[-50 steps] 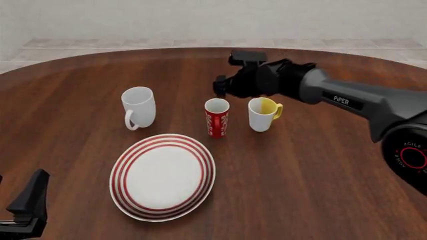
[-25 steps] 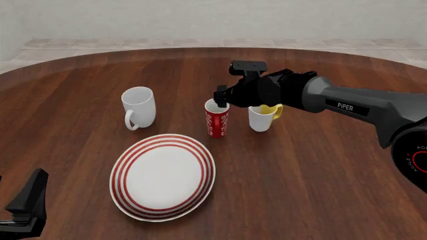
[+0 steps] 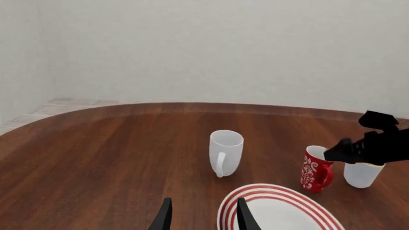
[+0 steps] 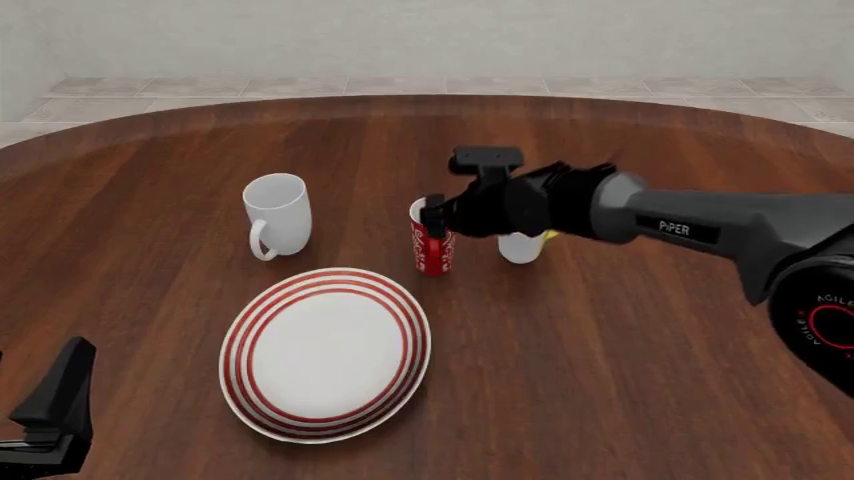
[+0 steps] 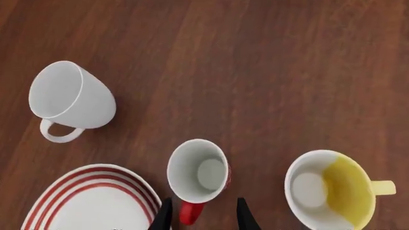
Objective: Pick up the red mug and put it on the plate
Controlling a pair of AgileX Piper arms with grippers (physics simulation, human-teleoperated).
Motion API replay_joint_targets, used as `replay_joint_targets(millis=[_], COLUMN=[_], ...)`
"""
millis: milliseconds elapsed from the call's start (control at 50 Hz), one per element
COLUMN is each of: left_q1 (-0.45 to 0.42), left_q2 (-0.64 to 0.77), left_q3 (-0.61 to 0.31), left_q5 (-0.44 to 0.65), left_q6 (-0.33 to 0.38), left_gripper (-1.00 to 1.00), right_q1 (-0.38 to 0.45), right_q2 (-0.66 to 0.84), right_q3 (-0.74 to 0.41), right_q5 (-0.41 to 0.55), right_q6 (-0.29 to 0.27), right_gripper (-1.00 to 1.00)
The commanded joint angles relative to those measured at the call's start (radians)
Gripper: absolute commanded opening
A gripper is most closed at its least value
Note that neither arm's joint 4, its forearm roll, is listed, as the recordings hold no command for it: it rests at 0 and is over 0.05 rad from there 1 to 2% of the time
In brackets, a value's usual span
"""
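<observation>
Red mug (image 4: 434, 250) upright on the table (image 4: 641, 380), just beyond the plate (image 4: 324, 352) on its far right side, not touching it; handle turned toward the plate side, as the right wrist view (image 5: 198, 173) shows. Right gripper (image 4: 430, 213) low over the red mug's rim, its black body hiding the mug's top in the front view; from its own camera the two fingers (image 5: 244, 218) stand apart with the mug's handle between them, jaws released, no contact clear. Yellow mug (image 4: 522, 246) just right of the red mug, mostly behind the right arm; white outside, yellow inside and handle (image 5: 332, 189). White mug (image 4: 278, 213) well left of the red mug, upright, handle facing the near side. Left gripper (image 3: 203, 218) low at the near left, well short of the plate; fingers parted, nothing between them.
</observation>
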Motion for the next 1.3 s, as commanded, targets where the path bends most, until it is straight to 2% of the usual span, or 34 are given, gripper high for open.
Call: replay_joint_targets(millis=[20,1040,1200,1280,1300], left_q1=[0.002,0.005,0.005,0.006,0.005], left_q2=[0.0,0.0,0.0,0.0,0.0], left_q3=[-0.005,-0.004,0.004,0.003,0.003], left_q5=[0.004,0.002,-0.007,-0.005,-0.005], left_q6=[-0.001,-0.007,-0.009,-0.009,-0.01], left_gripper=[1.0,1.0,1.0,1.0,1.0], right_q1=[0.019,0.043,0.042,0.038,0.037], right_q2=[0.008,0.086,0.092,0.091,0.09], right_q3=[0.022,0.057,0.059,0.068,0.07], right_q5=[-0.016,-0.072,-0.072,-0.072,-0.075], right_q6=[0.012,0.081,0.079,0.1,0.097], right_gripper=[1.0,1.0,1.0,1.0,-1.0])
